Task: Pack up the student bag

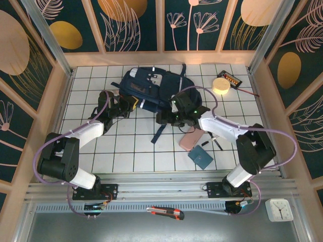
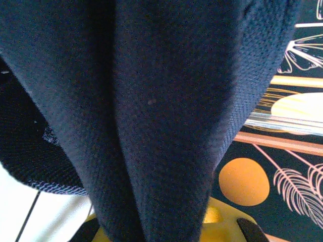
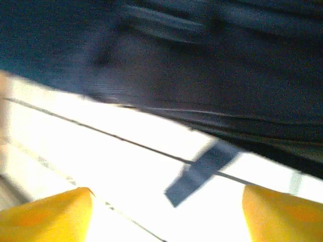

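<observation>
The student bag (image 1: 151,85), a navy-blue backpack with white patches, lies at the back middle of the tiled table. My left gripper (image 1: 130,105) is at its left lower edge, shut on a fold of its navy fabric (image 2: 151,101), which runs down between the yellow fingers (image 2: 224,219). My right gripper (image 1: 165,119) stands open just in front of the bag's lower edge. Its yellow fingertips (image 3: 50,214) are wide apart over white tile. A loose dark strap end (image 3: 202,171) lies on the tile between them, below the bag's edge (image 3: 202,75).
A pink case (image 1: 191,138), a teal notebook (image 1: 201,157) and a pen (image 1: 217,142) lie right of centre. A yellow tape roll (image 1: 220,85) and a black device (image 1: 231,78) sit at the back right. A utility knife (image 1: 166,212) and a clock (image 1: 279,209) lie below the table's near edge.
</observation>
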{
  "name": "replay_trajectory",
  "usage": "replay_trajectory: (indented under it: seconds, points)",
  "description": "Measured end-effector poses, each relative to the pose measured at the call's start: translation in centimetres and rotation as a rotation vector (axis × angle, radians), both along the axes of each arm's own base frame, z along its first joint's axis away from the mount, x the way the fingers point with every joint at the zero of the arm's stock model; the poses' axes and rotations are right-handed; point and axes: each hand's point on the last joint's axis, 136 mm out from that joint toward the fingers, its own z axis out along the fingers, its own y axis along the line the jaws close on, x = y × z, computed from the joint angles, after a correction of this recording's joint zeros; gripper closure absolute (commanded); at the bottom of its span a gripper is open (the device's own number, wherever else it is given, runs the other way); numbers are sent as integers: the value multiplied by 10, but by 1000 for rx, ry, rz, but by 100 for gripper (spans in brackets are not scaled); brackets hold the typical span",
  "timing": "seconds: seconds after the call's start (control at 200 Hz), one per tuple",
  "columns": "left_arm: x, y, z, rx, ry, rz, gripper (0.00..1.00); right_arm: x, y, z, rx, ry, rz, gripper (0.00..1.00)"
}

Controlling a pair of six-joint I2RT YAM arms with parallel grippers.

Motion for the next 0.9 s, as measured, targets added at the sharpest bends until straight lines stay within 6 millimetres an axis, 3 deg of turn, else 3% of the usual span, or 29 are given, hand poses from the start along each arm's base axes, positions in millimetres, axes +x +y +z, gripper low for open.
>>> replay_trajectory:
  seconds: [0.165, 0.32, 0.525, 0.691, 0.896]
  points:
    - [8, -6, 21, -27, -32, 2, 100, 4, 35, 36, 273, -51, 52, 10]
    - [17, -10, 47, -48, -80, 3, 100, 9, 46, 41, 393, -65, 41, 11]
    - [25, -13, 70, -85, -72, 17, 100, 15, 43, 38, 431, -81, 4, 11]
    - [25, -12, 66, -96, -23, 32, 100, 26, 29, 32, 428, -94, -50, 11]
    - [22, -16, 64, -96, -13, 30, 100, 43, 16, 41, 449, -134, -87, 11]
